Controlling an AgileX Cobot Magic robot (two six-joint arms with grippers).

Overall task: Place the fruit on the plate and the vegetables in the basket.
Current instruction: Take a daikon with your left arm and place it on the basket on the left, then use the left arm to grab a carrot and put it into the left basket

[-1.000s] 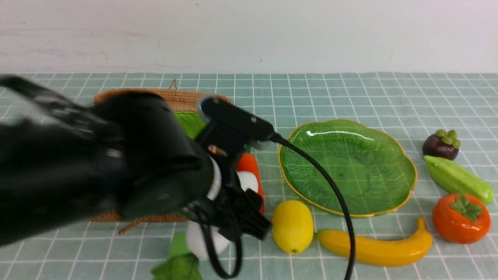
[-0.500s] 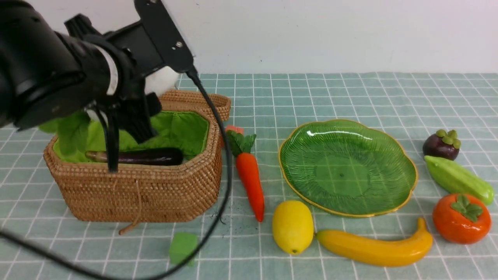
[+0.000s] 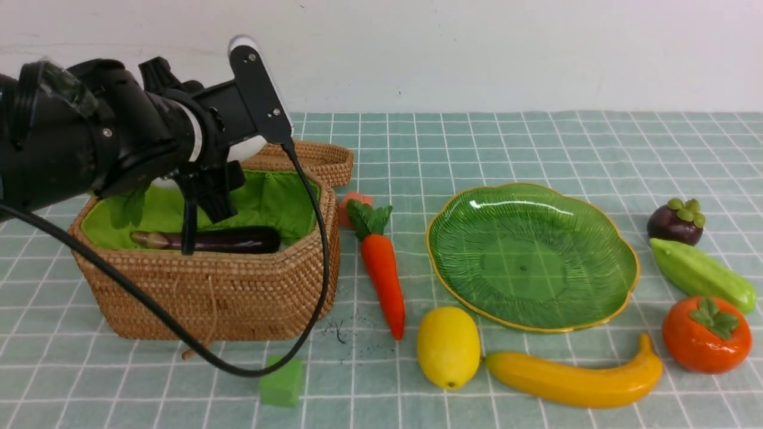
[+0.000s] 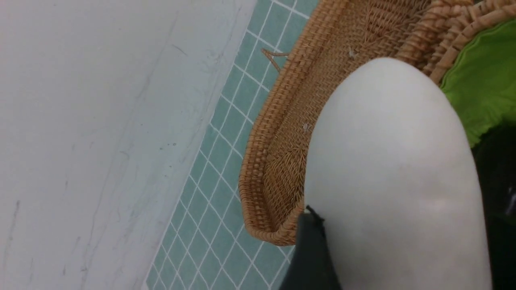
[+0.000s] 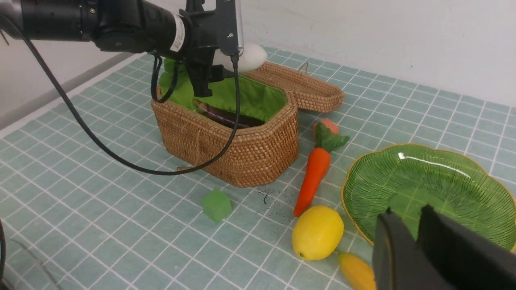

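While the left gripper (image 4: 403, 209) clasps it, the radish (image 4: 395, 153) overhangs the basket (image 3: 208, 292).

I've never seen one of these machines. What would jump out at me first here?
The big black left gripper is clamped on a white radish, holding it in the air over the open wicker basket at the left. Inside, a purple eggplant lies on the green lining. To its right sits an empty glossy green plate, with a lemon and banana waiting in front.

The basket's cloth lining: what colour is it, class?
The lining is bright green. It shows best in the right wrist view.
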